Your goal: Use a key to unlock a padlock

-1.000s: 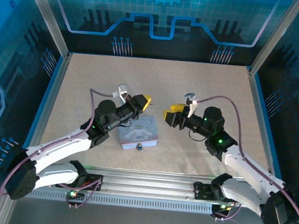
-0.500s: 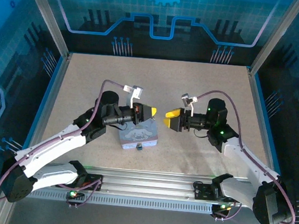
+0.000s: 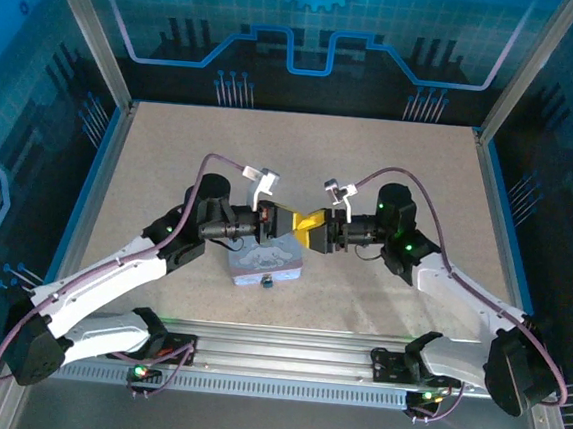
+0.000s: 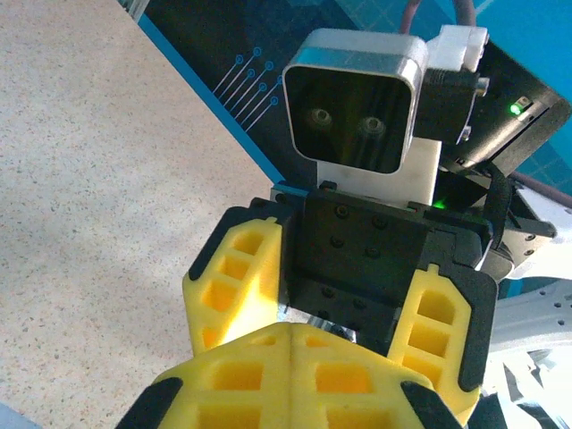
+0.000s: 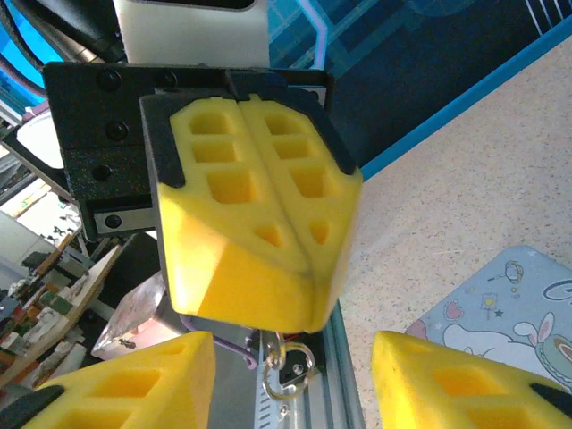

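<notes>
My left gripper [image 3: 289, 221] hangs above the lilac tin [image 3: 262, 260], its yellow jaws pressed shut on the key. In the right wrist view the key's head and ring [image 5: 290, 362] dangle below those shut fingers [image 5: 259, 223]. A thin metal sliver of the key [image 4: 335, 328] peeks past the left gripper [image 4: 293, 362] in its own wrist view. My right gripper [image 3: 309, 230] faces it tip to tip and is open. Its fingers [image 5: 121, 384] stand on either side of the key ring without touching it. The padlock [image 3: 266, 281], tiny and dark, lies at the tin's near edge.
The tin with its cartoon print [image 5: 509, 308] lies on the speckled beige table [image 3: 390, 173]. Blue walls and metal posts [image 3: 111, 149] ring the table. An aluminium rail [image 3: 285, 350] with the arm bases runs along the near edge.
Both grippers have swung inward and met over the tin. The right gripper moved left up to the left gripper's tips and its jaws narrowed a little.
</notes>
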Available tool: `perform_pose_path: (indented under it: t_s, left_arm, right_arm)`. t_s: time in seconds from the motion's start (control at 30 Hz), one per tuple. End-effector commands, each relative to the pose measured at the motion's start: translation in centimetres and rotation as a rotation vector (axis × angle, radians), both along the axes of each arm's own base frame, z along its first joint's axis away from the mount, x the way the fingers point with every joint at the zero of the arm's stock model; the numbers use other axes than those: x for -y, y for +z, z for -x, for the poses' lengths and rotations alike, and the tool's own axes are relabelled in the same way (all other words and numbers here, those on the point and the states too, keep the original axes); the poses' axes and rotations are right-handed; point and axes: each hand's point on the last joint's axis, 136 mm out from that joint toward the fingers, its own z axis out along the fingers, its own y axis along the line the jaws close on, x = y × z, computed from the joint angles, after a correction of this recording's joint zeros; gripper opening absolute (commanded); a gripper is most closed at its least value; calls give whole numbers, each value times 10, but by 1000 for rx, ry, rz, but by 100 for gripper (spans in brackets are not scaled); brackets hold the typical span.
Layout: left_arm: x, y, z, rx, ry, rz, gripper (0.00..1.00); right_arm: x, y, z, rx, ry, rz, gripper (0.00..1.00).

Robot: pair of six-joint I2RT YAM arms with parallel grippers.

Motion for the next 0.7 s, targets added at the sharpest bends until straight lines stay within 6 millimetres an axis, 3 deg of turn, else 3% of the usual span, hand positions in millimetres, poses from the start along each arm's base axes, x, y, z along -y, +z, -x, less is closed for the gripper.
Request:
perform_pose_path:
  t_s: [0.0, 0.67]
  left_arm:
    - [3, 18, 1, 52, -28, 20, 0]
    - [3, 12, -3, 46, -22, -25, 0]
  right_arm:
    - [-7, 14, 2, 45, 22, -24, 46]
    - [-6, -3, 0, 9, -17, 23, 9]
